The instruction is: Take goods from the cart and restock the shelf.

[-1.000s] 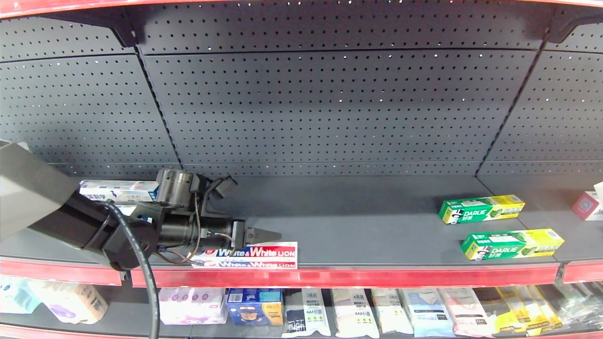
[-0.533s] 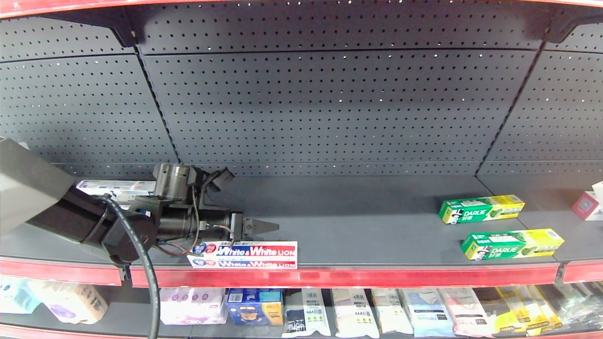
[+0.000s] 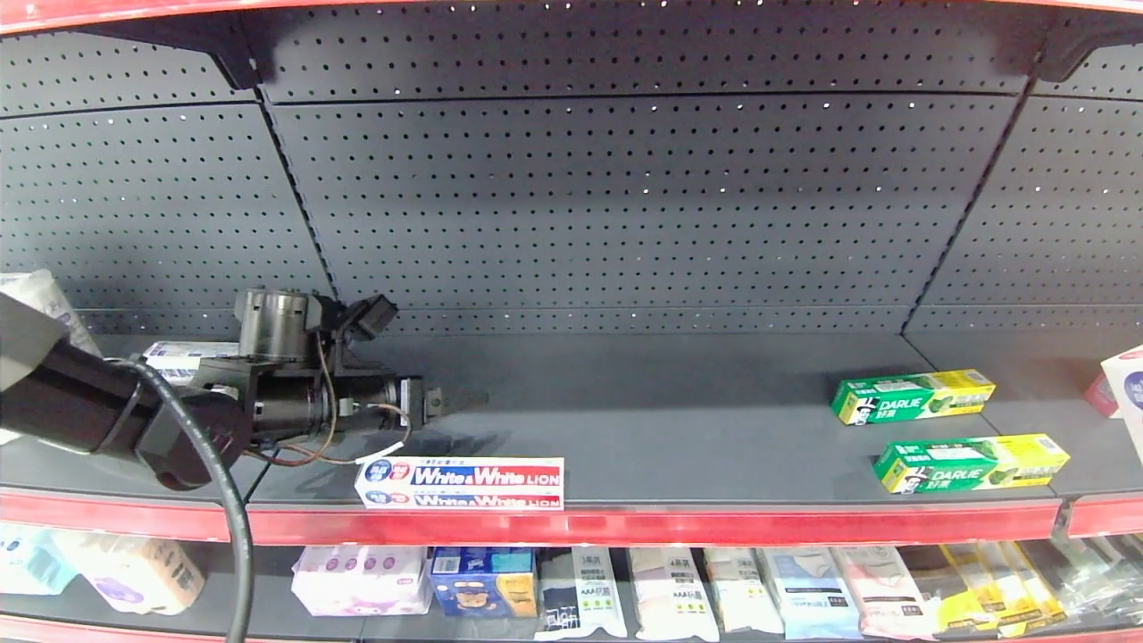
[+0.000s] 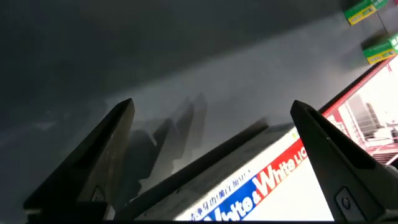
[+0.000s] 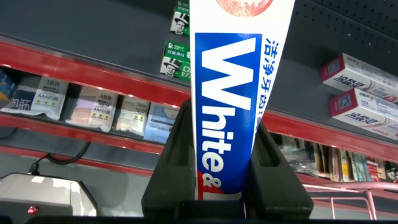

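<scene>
A red, white and blue toothpaste box (image 3: 462, 482) lies flat at the front edge of the grey shelf (image 3: 679, 402). My left gripper (image 3: 455, 401) hovers just behind and left of it, open, with nothing between its fingers. In the left wrist view the two fingers (image 4: 106, 149) stand wide apart above the same box (image 4: 261, 186). My right gripper (image 5: 225, 124) is shut on another toothpaste box (image 5: 230, 74), held upright. That held box (image 3: 1127, 384) shows at the right edge of the head view.
Two green toothpaste boxes (image 3: 913, 396) (image 3: 970, 462) lie at the shelf's right. More boxes (image 3: 179, 355) sit behind my left arm. A red lip (image 3: 652, 524) runs along the shelf front. The lower shelf (image 3: 670, 589) is packed with goods. The shelf's middle is free.
My left gripper has drawn back to the left and risen away from the toothpaste box, which stays put. The held box has come into the head view at the right edge.
</scene>
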